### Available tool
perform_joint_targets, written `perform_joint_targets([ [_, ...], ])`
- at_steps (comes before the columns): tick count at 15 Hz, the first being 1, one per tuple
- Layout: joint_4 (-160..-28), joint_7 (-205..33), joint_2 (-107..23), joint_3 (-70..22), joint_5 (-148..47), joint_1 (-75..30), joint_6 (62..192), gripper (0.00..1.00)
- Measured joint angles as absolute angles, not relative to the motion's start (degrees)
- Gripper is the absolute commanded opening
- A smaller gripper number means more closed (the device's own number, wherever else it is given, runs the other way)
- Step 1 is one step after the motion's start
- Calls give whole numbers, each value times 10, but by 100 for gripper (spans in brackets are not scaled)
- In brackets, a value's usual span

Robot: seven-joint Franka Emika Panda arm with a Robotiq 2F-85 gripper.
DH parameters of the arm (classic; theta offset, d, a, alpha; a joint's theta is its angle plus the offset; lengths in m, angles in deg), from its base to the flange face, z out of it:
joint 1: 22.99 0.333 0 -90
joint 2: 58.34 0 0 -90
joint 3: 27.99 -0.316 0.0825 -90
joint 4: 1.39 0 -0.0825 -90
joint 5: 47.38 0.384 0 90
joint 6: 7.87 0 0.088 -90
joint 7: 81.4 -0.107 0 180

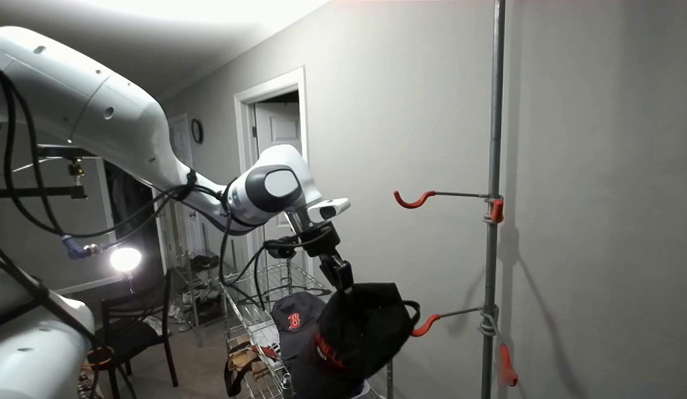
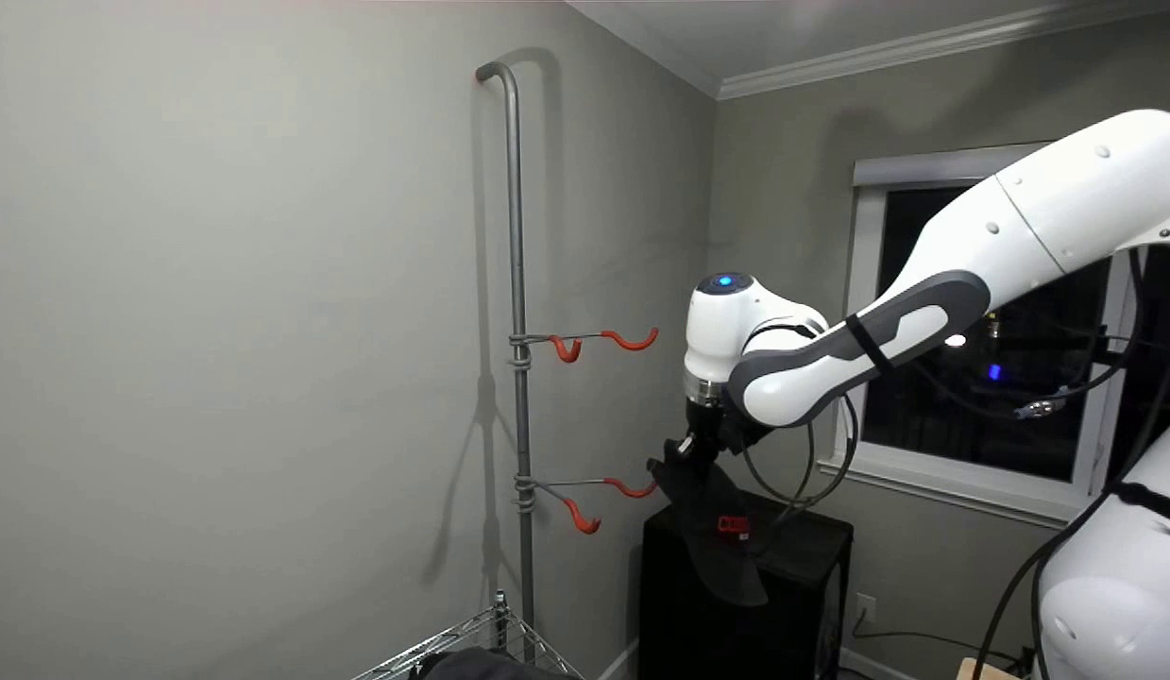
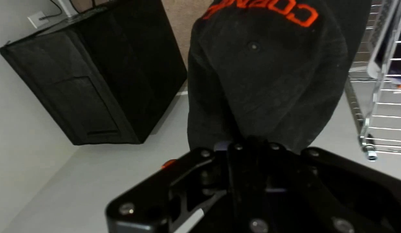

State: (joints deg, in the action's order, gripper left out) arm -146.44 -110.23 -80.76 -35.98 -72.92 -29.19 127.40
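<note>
While pincer grips black cap, “CORN” lettering, “B” cap

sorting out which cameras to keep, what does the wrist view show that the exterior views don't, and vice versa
Only the wrist view clearly shows the crown button of the black cap and the panel outline on the black box. Only the exterior views show the metal pole, in both, and the wall clock, in an exterior view. All share the gripper closed on the cap, and the wire shelf.
</note>
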Motion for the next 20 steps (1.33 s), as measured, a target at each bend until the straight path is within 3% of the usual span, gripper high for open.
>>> perform_joint_targets([
  [4, -1461, -1023, -801, -286, -769, -356, 1293, 5],
  [8, -1445, -925, -742, -214, -756, -370, 1400, 5],
  [20, -1343, -760, -608, -188, -615, -346, 1453, 7],
])
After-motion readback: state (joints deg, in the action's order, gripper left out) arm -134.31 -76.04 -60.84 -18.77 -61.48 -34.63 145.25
